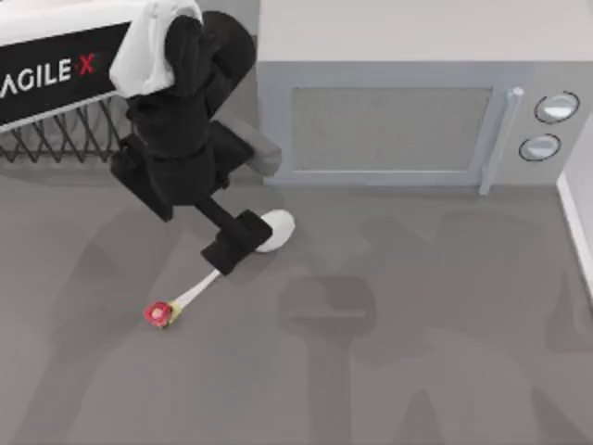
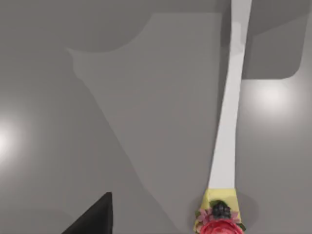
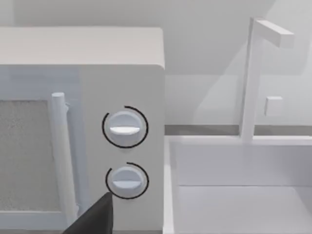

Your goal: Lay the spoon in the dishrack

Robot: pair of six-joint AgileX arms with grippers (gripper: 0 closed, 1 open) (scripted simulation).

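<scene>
The spoon [image 1: 274, 231] lies flat on the grey surface [image 1: 417, 352], bowl toward 1 o'clock, flowered knob toward 7 o'clock. The left end effector [image 1: 229, 252] sits low over the handle just below the bowl; I cannot tell whether its fingers grip it. The dishrack [image 1: 65, 139] stands at 10 o'clock, under an arm link lettered "AGILE X". The microwave [image 1: 408, 111] with 2 dials stands at 1 o'clock.

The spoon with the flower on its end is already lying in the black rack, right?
No. The spoon lies on the table, in front of the microwave, not in the dishrack. The top view shows it, with the left claw over its handle.
</scene>
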